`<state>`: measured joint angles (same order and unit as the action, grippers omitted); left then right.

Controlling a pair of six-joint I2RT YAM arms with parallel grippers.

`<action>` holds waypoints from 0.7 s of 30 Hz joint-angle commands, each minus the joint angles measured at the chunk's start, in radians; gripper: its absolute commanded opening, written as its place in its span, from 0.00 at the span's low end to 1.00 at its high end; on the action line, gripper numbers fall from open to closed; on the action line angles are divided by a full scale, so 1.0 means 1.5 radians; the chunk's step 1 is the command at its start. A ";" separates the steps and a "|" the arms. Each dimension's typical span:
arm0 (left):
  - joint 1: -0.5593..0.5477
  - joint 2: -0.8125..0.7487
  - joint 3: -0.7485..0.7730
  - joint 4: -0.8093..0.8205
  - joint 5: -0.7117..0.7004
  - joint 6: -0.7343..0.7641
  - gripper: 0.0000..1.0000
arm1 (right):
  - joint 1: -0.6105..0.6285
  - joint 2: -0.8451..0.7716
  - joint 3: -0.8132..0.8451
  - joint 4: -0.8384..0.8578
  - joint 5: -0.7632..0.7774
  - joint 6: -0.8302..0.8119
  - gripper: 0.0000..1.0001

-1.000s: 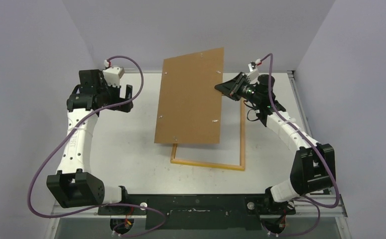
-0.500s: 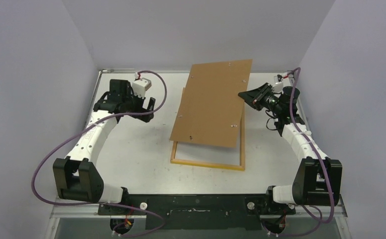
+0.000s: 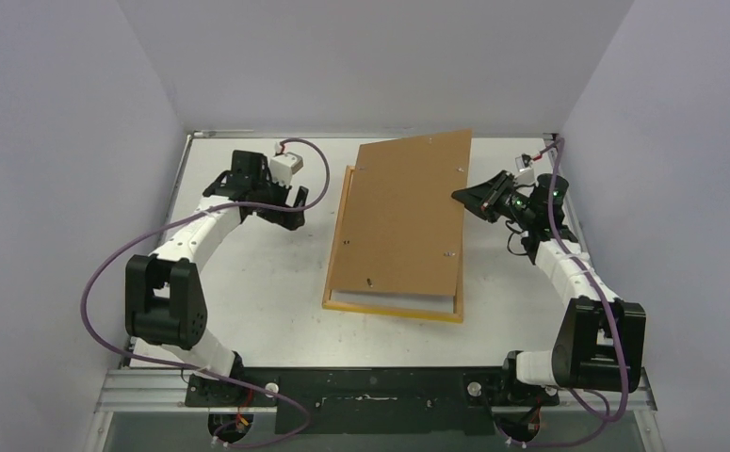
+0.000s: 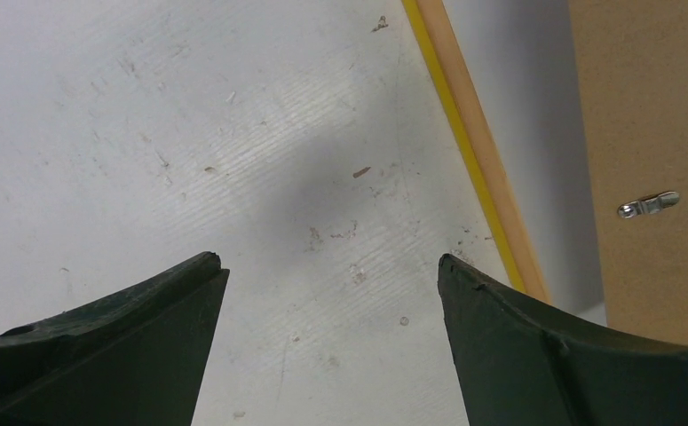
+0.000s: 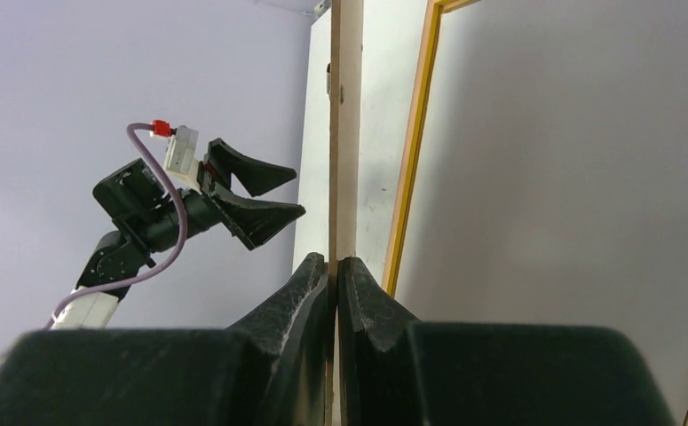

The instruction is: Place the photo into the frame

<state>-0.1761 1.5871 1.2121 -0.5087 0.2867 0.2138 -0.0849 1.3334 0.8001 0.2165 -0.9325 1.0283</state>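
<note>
Count: one frame [image 3: 391, 312], one brown board [image 3: 403, 217], two arms.
- Frame lies flat mid-table [image 3: 248, 282], wood-coloured side up.
- Board is tilted over the frame and covers most of it. The right gripper [image 3: 462, 195] is clamped on the board's right edge.
- Left gripper [image 3: 295, 205] is spread wide and empty, over bare table just left of the frame.
- Photo cannot be made out.

The brown backing panel [image 3: 403, 221], tilted and pinched at its right edge by the right claw [image 3: 462, 195], hangs over nearly the whole opening of the frame [image 3: 394, 311]. From above, only narrow strips along the frame's left and near bars are reachable. Left of the frame the table [image 3: 248, 282] gives wide room, where the left claw [image 3: 281, 202] hovers with spread jaws.
</note>
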 commanded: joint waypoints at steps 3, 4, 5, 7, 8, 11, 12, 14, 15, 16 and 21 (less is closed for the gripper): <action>-0.004 0.038 0.026 0.054 0.043 -0.007 0.88 | -0.007 0.004 -0.007 0.081 -0.038 0.006 0.05; -0.005 0.046 0.028 0.056 0.046 -0.008 0.87 | -0.007 0.008 -0.009 0.085 -0.041 0.007 0.05; -0.007 0.050 0.029 0.057 0.049 -0.009 0.87 | -0.007 0.012 -0.010 0.089 -0.044 0.007 0.05; -0.011 0.063 0.030 0.063 0.054 -0.011 0.86 | -0.008 0.019 -0.011 0.088 -0.047 0.001 0.05; -0.014 0.068 0.030 0.067 0.055 -0.013 0.86 | -0.008 0.022 -0.011 0.084 -0.049 -0.005 0.05; -0.024 0.084 0.030 0.072 0.061 -0.022 0.85 | -0.011 0.034 -0.016 0.080 -0.055 -0.020 0.05; -0.028 0.088 0.030 0.073 0.064 -0.025 0.85 | -0.012 0.037 -0.019 0.080 -0.056 -0.020 0.05; -0.030 0.094 0.033 0.075 0.072 -0.033 0.85 | -0.013 0.045 -0.029 0.097 -0.060 -0.013 0.05; -0.030 0.096 0.034 0.075 0.073 -0.037 0.85 | -0.014 0.047 -0.034 0.107 -0.061 -0.009 0.05; -0.032 0.098 0.035 0.076 0.077 -0.038 0.85 | -0.014 0.050 -0.037 0.114 -0.062 -0.008 0.05; -0.046 0.100 0.029 0.083 0.069 -0.052 0.84 | -0.016 0.063 -0.050 0.135 -0.064 -0.005 0.05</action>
<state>-0.2287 1.7370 1.2144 -0.4442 0.3706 0.1642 -0.0998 1.4254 0.7246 0.2771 -0.9707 0.9943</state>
